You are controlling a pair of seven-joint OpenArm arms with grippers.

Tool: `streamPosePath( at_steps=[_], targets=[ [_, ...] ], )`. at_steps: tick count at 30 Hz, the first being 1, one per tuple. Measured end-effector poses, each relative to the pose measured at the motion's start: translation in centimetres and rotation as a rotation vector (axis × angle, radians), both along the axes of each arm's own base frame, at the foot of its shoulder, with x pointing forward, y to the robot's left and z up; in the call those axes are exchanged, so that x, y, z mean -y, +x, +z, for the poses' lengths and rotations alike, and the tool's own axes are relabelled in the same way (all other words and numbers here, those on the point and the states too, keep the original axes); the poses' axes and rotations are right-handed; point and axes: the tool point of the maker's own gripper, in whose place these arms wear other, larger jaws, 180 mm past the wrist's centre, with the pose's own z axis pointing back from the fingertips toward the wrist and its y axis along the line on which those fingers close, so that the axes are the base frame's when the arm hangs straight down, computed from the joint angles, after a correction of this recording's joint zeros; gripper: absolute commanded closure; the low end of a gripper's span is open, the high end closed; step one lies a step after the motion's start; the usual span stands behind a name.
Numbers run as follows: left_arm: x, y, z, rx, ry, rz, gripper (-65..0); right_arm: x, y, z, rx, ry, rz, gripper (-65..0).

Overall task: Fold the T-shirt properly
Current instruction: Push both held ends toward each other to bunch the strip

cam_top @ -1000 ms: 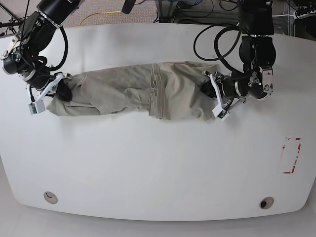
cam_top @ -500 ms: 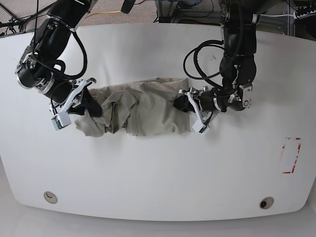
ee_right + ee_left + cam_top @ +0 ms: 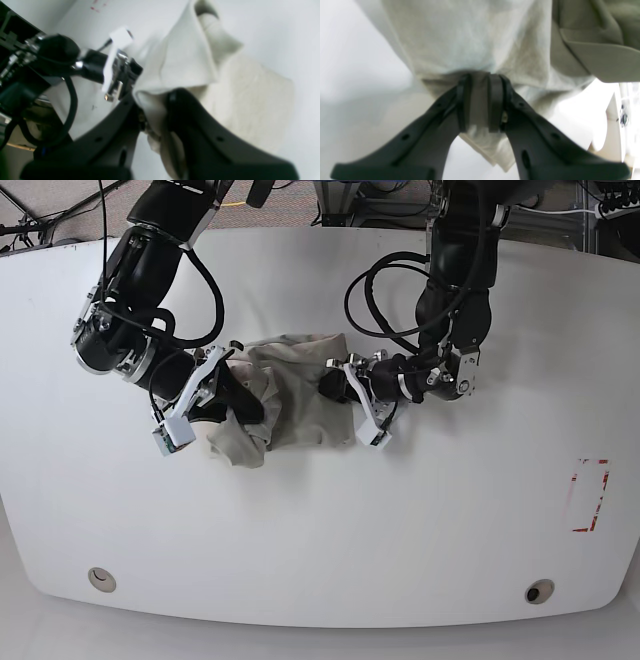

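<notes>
L gripper (image 3: 480, 105) was clamped on a pinch of the T-shirt (image 3: 475, 42), cloth bunched between both pads; R gripper (image 3: 155, 112) likewise clenched on a fold of the shirt, fabric wadded between its jaws; further out in the base view, the shirt lay crumpled in a compact heap btwn the two arms, mid-table (image 3: 320, 520), w/ red marks (image 3: 590, 495) well apart near the edge.

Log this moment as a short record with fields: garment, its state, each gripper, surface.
garment: T-shirt, pale beige
state: bunched into a short crumpled bundle between the two arms, not flat
left gripper: shut on a fold of the T-shirt
right gripper: shut on the T-shirt's opposite end
surface: white table
other: red marking near the table edge
</notes>
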Motion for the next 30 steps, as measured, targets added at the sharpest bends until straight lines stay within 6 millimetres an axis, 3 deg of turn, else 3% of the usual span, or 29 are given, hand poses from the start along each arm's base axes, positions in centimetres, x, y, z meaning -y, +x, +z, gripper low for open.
streamPosePath(
  at_steps=[7,10,14,17,20,21,25,30],
  targets=[
    [0.8,-0.3,0.0,0.007,-0.006,-0.015,-10.7,-2.5,0.1,-0.9,-0.021,-0.043,0.045,0.0],
    [0.8,-0.3,0.1,0.008,-0.007,-0.015,-10.7,-4.0,-0.1,-1.6,-0.030,-0.091,0.087,-4.3],
    [0.7,-0.3,0.0,0.005,-0.008,-0.014,-10.8,-4.1,0.2,-2.5,-0.025,-0.182,0.095,-24.1],
    [0.7,-0.3,0.0,0.006,-0.008,-0.015,-10.8,-4.2,0.5,-2.9,-0.013,-0.229,0.090,-45.3],
    [0.8,-0.3,0.0,0.006,-0.010,-0.016,-10.8,-4.0,1.1,-2.9,0.011,-0.255,0.060,-61.2],
    [0.8,-0.3,0.1,0.007,-0.009,-0.016,-11.0,-4.1,1.3,-2.8,0.015,-0.256,0.055,-63.7],
    [0.7,-0.3,0.1,0.007,-0.010,-0.014,-12.1,-4.1,2.1,-1.9,0.043,-0.258,0.049,-65.0],
    [0.4,0.0,0.4,-0.002,-0.046,0.015,-30.8,-4.6,2.9,-0.8,0.071,-0.240,0.039,-65.0]
  ],
)
